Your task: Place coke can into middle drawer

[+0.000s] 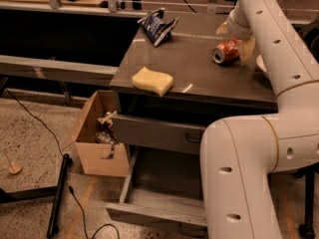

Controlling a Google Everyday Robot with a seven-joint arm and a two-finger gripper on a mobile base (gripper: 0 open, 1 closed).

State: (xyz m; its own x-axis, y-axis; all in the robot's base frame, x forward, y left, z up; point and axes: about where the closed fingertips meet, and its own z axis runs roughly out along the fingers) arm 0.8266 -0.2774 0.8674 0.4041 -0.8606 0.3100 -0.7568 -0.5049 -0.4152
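The coke can (225, 52) lies on its side at the back right of the dark cabinet top (199, 73), silver top facing front left. My gripper (236, 39) reaches down from above right, open, with one tan finger (222, 29) behind the can and the other (247, 49) at its right side. The middle drawer (149, 214) is pulled out below, under the shut top drawer (154, 132), and its grey inside looks empty. My arm hides the drawer's right part.
A yellow sponge (152, 81) lies at the front edge of the top. A blue snack bag (158, 25) lies at the back left. A white bowl's (261, 64) edge shows behind my arm (249, 173). A cardboard box (97, 138) stands on the floor to the left.
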